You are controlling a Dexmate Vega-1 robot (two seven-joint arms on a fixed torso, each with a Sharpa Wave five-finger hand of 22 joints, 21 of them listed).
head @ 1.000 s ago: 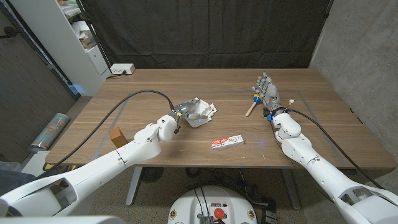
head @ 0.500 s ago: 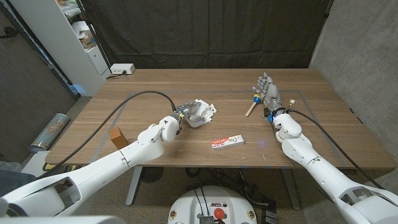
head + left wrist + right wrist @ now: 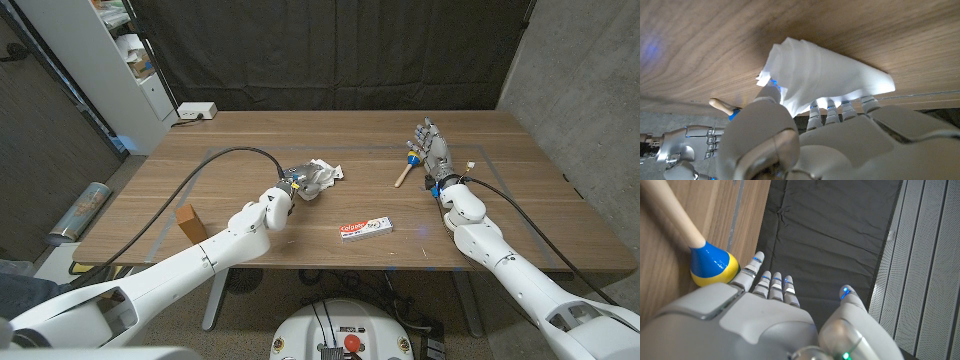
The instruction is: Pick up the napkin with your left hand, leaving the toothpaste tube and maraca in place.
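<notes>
Table (image 3: 250, 135): wooden top of the work area; landmark for the entries below is the toothpaste tube.
Left hand (image 3: 292, 180): up and to the left of the toothpaste tube. In the left wrist view its fingers (image 3: 830, 107) and thumb close on the napkin, pinching the cloth between them.
Right hand (image 3: 430, 145): up and to the right of the toothpaste tube, just beside the maraca. Fingers spread and extended; it holds nothing.
Napkin (image 3: 322, 177): white, crumpled, up and left of the toothpaste tube, bunched at the left hand's fingertips. The left wrist view shows most of it beyond the pinch.
Toothpaste tube (image 3: 365, 228): lies flat near the front edge of the table, apart from both hands.
Maraca (image 3: 405, 165): wooden handle, blue and yellow head, up and right of the toothpaste tube.
Risk, grip: the pinch appears to take only one edge of the cloth; on a lift the napkin could slide out.
Risk, maraca: the head sits close to the right hand's fingers; any drift of that arm could roll it.
Risk, tube: judged low; it lies well apart from the napkin.
Hidden: whether the napkin touches the table cannot be told. The depth of cloth inside the pinch is covered by the hand. The maraca handle is cut off in the right wrist view.
</notes>
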